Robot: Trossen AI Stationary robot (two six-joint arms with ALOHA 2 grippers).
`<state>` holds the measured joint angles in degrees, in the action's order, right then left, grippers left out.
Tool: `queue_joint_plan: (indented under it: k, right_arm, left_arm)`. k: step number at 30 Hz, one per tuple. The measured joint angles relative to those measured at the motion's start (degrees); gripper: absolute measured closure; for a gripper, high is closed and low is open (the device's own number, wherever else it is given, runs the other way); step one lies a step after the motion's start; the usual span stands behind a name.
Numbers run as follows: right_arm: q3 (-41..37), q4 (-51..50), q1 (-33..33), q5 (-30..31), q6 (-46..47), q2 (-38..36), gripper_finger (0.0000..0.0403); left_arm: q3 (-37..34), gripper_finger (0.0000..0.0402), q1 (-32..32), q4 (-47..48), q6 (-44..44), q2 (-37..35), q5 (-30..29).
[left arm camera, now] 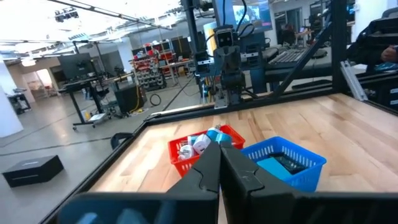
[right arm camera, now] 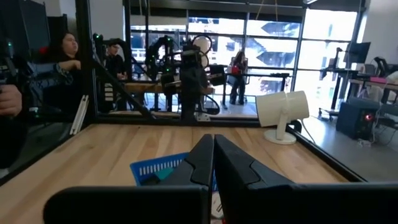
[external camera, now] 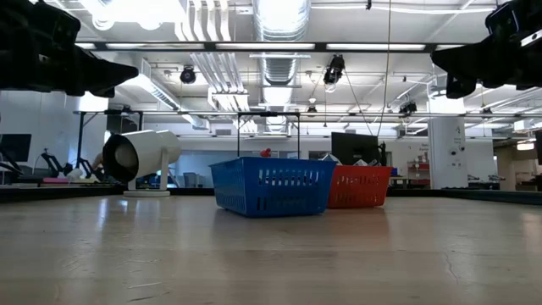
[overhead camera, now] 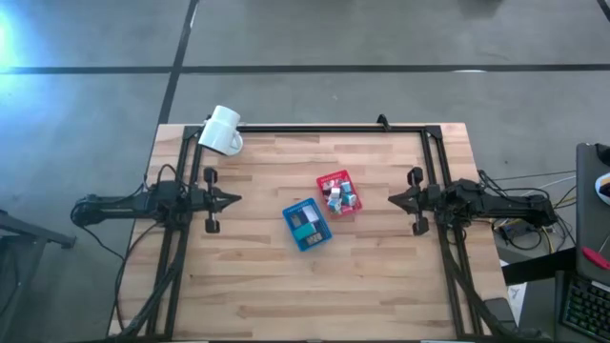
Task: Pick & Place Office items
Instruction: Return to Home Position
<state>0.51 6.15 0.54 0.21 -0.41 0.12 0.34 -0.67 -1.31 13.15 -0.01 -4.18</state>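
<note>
Several small office items, white, teal and pink, lie heaped in the red tray [overhead camera: 339,193] at the table's middle, also visible in the red tray [left arm camera: 200,148]. More teal pieces lie in the blue tray [overhead camera: 306,226], blue tray [left arm camera: 283,163]. My left gripper [overhead camera: 234,199] hovers shut at the table's left side, pointing right toward the trays. My right gripper [overhead camera: 392,199] hovers shut at the right side, pointing left. In the wrist views the left gripper [left arm camera: 220,155] and the right gripper [right arm camera: 213,149] both have their fingers together. Neither touches anything.
A white lamp stands at the table's far left corner, lamp [external camera: 140,157] in the low view. A black frame [overhead camera: 334,128] runs along the far edge and both sides. Bare wood lies near the front edge. People sit beyond the table.
</note>
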Motion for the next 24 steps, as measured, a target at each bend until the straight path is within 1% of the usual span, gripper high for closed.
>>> queue_joint_plan:
  k: [8, 14, 18, 24]
  right_arm:
    - [0.00, 0.00, 0.00, 0.00, -1.73, 0.00, 0.0394]
    - [0.00, 0.00, 0.00, -0.02, -1.73, 0.00, 0.0394]
    - [0.00, 0.00, 0.00, -0.02, -1.73, 0.00, 0.0394]
    - [0.00, 0.01, 0.00, -0.06, -1.73, 0.02, 0.0394]
  left_arm:
    - [0.00, 0.0394, 0.00, -0.73, 0.79, 0.00, -4.84]
    - [0.00, 0.0394, 0.00, -0.74, 2.89, 0.00, -5.05]
    - [0.00, 0.0393, 0.00, -0.63, -0.98, 0.00, -5.04]
    - [0.00, 0.0390, 0.00, -0.58, -1.16, 0.02, -5.03]
